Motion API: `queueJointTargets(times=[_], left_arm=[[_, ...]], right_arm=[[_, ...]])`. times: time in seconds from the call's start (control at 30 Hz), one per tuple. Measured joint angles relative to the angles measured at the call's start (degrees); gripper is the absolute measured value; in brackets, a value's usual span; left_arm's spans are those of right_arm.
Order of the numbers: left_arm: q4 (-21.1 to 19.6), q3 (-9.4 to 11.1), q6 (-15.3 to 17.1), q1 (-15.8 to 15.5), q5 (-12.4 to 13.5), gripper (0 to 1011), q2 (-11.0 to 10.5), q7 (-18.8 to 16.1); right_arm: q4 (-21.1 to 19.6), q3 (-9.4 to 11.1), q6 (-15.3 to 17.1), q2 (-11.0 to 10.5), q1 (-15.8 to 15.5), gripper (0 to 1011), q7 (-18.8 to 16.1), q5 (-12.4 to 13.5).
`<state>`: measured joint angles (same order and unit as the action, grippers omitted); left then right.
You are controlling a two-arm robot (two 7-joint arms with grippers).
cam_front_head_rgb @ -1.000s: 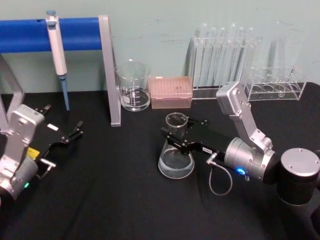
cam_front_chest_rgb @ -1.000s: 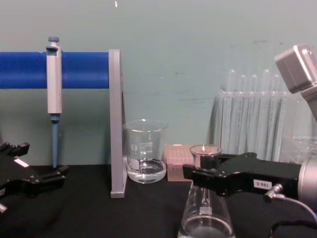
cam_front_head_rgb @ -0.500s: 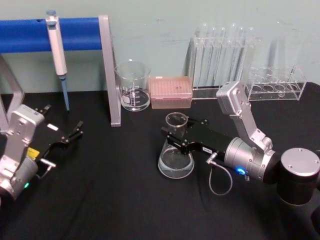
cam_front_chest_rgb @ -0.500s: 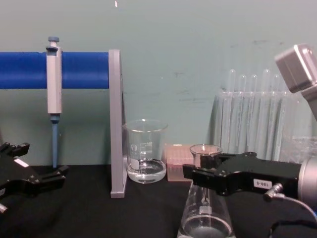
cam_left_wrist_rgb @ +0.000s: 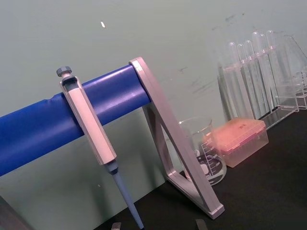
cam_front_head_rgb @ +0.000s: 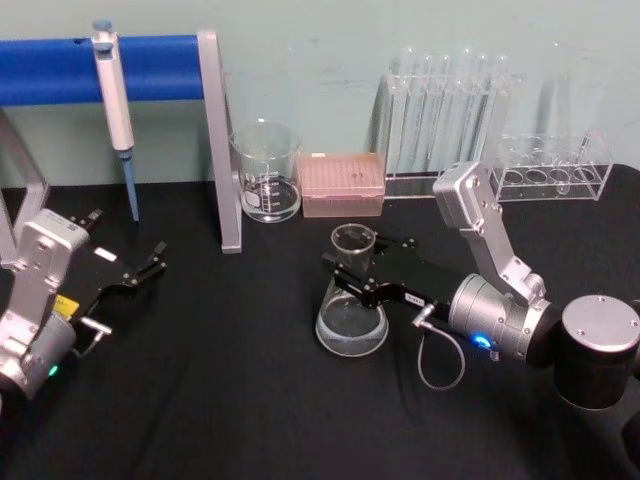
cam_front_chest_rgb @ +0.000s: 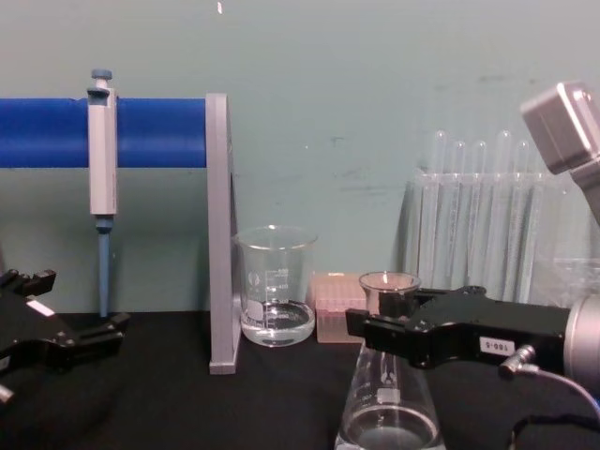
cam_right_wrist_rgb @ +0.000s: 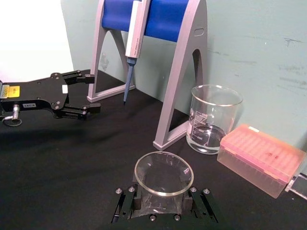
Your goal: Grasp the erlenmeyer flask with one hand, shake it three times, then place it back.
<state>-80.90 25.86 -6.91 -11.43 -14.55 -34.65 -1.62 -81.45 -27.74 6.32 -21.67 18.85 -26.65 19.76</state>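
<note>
1. Right hand was closed on flask neck, fingers either side.
2. Flask sat upright on black tabletop, just in front of pink box & beaker.
3. Left hand sat open, well apart at left.

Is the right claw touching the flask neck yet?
Touching. Right wrist view: right claw fingers sit against both sides of the erlenmeyer flask neck, no gap.

Hidden/cut off:
erlenmeyer flask base cropped in chest view; neck behind right gripper; label print too small to read.
</note>
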Motion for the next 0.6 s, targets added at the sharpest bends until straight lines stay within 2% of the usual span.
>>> queueJointTargets(times=[0.6], left_arm=[[0.0, 0.0, 0.0, 0.0, 0.0, 1001, 0.0, 0.0]], right_arm=[[0.53, 0.02, -0.03, 0.09, 0.1, 451, -0.65, 0.54]])
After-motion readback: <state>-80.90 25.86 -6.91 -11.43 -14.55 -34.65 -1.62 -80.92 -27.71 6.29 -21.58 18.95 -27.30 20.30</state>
